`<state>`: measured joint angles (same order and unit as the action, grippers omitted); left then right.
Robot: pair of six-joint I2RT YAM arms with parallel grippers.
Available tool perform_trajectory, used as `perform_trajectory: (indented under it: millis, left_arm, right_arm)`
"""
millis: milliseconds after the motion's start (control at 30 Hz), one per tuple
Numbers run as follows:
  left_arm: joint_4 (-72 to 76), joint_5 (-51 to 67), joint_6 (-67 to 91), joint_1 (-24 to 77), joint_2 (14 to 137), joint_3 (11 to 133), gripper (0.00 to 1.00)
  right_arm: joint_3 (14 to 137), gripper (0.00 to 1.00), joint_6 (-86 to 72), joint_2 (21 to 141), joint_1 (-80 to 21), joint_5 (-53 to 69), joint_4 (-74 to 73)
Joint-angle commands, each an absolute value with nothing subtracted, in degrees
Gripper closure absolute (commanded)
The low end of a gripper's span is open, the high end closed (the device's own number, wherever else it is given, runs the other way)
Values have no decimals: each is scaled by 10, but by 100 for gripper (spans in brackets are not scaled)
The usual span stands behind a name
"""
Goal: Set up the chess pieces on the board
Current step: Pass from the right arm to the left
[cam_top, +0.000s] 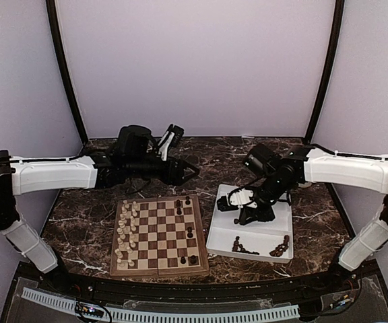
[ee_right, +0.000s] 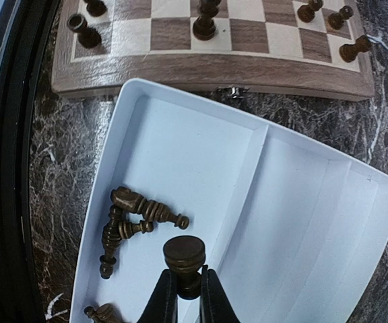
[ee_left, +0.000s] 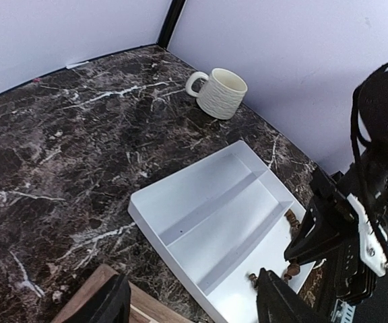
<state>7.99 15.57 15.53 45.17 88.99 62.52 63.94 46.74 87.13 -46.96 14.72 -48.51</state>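
The board (cam_top: 160, 270) lies in front of the left arm. Cream chess pieces (cam_top: 123, 229) fill its left two columns, and a few dark ones (cam_top: 189, 232) stand on its right side. Right of it, the white tray (cam_top: 275, 232) holds loose dark pieces (cam_top: 238, 246) at its near end. My right gripper (ee_right: 186, 277) hovers over the tray (ee_right: 302, 215), shut on the stem of a dark brown piece (ee_right: 184, 254); more dark pieces (ee_right: 130, 215) lie below it to the left. My left gripper (cam_top: 188, 169) hangs open and empty beyond the board's far edge.
A cream ribbed mug (ee_left: 221, 93) stands on the marble table beyond the tray (ee_left: 207, 208), near the back wall. The board's corner (ee_left: 89, 303) shows under my left gripper (ee_left: 190, 299). The right arm (ee_left: 356, 222) crowds the tray's far side.
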Motion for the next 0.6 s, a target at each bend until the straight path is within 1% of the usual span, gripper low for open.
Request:
perform_trajectory:
  millis: [0, 233, 400, 567]
  left_arm:
    - [109, 241, 187, 457, 917, 625, 33]
    - [110, 342, 231, 458, 970, 655, 32]
    - [153, 384, 267, 460, 989, 658, 35]
    - [178, 407, 296, 461, 1002, 662, 39]
  right_arm:
    - [706, 97, 402, 871, -458, 169, -478]
    - [790, 97, 347, 911, -458, 166, -452]
    - [831, 96, 340, 938, -457, 169, -458]
    - [838, 96, 341, 943, -461, 167, -460]
